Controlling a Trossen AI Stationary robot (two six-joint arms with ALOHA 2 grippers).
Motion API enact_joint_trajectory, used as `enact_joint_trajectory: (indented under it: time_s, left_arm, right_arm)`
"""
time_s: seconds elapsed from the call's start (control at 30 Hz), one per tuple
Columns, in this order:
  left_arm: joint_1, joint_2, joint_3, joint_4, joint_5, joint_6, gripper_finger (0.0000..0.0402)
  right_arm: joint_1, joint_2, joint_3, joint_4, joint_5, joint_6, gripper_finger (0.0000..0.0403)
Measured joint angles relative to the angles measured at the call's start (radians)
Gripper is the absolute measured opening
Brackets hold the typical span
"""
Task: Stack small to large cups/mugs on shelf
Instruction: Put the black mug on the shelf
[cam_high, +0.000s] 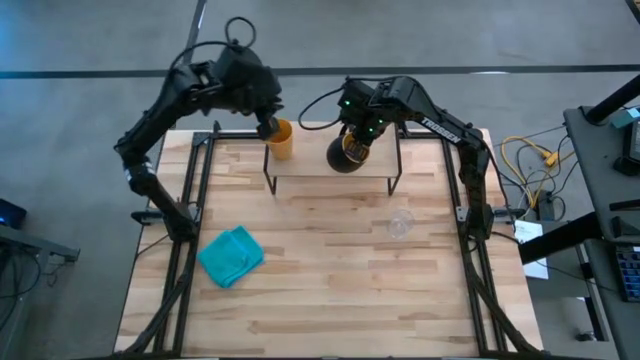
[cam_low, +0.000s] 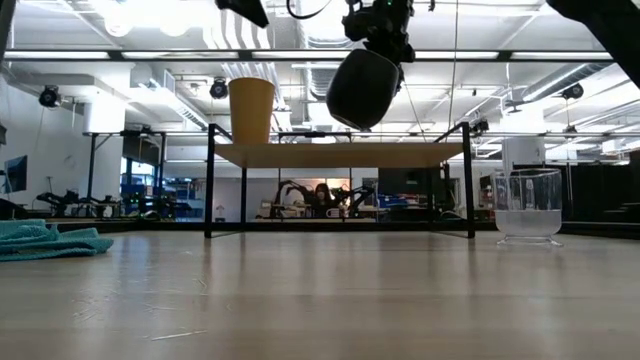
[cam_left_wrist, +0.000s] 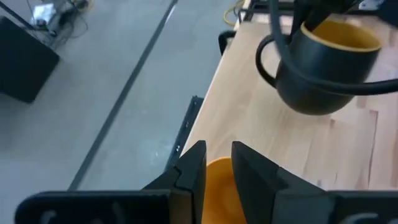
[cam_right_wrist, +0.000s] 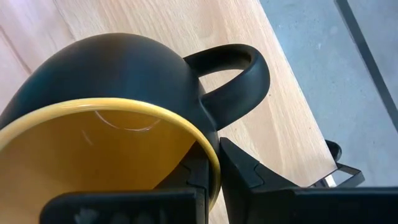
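The dark-outside mug with yellow-orange inside (cam_low: 363, 86) is pinched by its rim in the right tool (cam_right_wrist: 211, 171), tilted above the light wood shelf (cam_low: 340, 154), so it could get tipped over if released crooked.

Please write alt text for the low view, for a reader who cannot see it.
A dark mug hangs tilted in the right gripper above the shelf, not touching it. A yellow-orange cup stands upright on the shelf's left end. On the table, a clear glass stands right of the shelf and a teal cloth lies far left.
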Motion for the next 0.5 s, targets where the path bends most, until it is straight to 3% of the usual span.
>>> enact_joint_trajectory:
  time_s: [0.5]
  left_arm:
    - [0.000,-0.079,0.002,0.021,0.004,0.000,0.0063]
  right_arm:
    - [-0.002,0.049,0.000,0.029,-0.003,-0.031,0.0013]
